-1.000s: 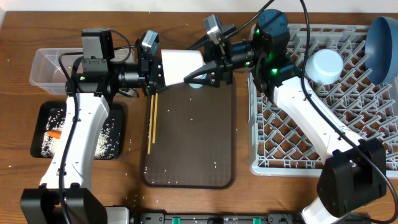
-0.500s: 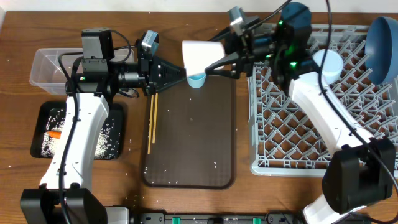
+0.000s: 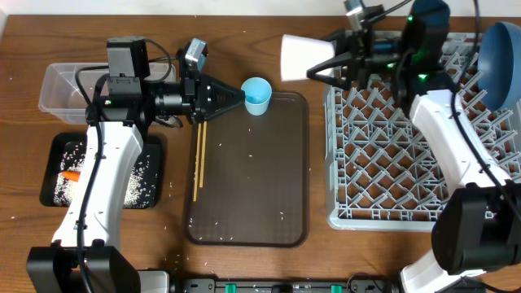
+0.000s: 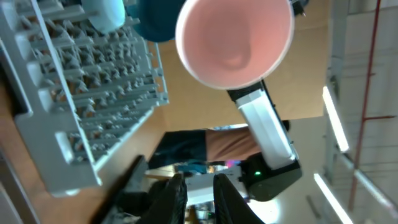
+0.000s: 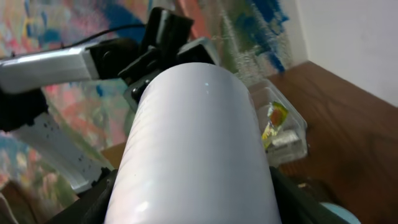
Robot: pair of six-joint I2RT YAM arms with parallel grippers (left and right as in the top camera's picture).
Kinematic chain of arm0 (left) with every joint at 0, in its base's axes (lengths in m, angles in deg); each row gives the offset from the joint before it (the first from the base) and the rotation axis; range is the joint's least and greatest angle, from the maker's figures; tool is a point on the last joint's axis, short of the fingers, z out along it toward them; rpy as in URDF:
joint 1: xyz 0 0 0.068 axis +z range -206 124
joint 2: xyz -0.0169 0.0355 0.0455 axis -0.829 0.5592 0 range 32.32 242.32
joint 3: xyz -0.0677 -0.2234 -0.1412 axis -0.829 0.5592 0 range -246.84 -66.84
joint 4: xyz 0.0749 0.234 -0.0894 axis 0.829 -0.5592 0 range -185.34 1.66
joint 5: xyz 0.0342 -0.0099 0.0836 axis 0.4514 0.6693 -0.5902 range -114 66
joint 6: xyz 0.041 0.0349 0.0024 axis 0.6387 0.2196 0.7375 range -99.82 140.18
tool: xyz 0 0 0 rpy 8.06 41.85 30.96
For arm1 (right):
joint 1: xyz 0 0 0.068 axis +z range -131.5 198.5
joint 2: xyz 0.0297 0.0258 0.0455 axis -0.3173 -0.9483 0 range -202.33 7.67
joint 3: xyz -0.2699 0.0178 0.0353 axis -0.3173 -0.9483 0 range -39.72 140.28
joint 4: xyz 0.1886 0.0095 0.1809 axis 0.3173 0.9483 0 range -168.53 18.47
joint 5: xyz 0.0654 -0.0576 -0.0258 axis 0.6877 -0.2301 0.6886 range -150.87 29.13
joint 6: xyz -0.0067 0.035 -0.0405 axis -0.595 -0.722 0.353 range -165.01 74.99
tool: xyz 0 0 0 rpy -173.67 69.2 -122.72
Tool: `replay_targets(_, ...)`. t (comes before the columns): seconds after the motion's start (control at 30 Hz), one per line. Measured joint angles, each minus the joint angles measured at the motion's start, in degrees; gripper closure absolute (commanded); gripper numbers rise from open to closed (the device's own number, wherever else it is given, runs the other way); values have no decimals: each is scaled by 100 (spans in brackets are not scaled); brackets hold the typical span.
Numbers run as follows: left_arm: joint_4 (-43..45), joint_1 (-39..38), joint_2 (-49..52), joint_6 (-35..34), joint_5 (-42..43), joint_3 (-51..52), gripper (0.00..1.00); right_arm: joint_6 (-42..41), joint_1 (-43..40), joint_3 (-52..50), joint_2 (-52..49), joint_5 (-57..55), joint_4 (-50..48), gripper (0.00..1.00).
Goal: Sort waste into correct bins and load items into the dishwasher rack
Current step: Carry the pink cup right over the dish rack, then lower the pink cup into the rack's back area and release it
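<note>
The pink cup, white outside and pink inside, lies sideways in the air at the left edge of the dishwasher rack. My right gripper is shut on it. My left gripper hangs shut and empty, its tips just left of the light blue cup, which stands upright on the brown serving tray. The dark blue bowl leans in the rack's far right corner. Wooden chopsticks lie along the serving tray's left edge. In the left wrist view the light blue bowl sits in the rack.
The clear tub at far left holds a yellow-green wrapper. In front of it the black tray holds rice and an orange carrot. Scattered rice grains dot the serving tray. The left arm stretches between the bins and the serving tray.
My right gripper has carried the pink cup to the right, from over the serving tray's far end to the rack's left edge, uncovering the light blue cup. The left arm has stayed put.
</note>
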Motion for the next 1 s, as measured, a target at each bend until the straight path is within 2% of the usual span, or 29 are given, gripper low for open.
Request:
replay_targets(0.17, -9, 0, 0, 533, -632, 0, 83, 4, -247, 0, 0, -293, 514, 72)
replay_targets(0.3, -284, 0, 0, 769, -1631, 0, 83, 2, -442, -2, 0, -564, 804, 71)
replay_targets(0.57, -1770, 0, 0, 922, -4594, -4, 83, 79, -852, -2, 0, -1185, 1602, 70)
replay_targets(0.77, -2446, 0, 0, 940, -6334, -4, 83, 323, -999, -7, 0, -2052, 2594, 69)
replay_targets(1.0, -2588, 0, 0, 986, -7296, -4, 83, 719, -1003, -9, 94, -3650, 3823, 69)
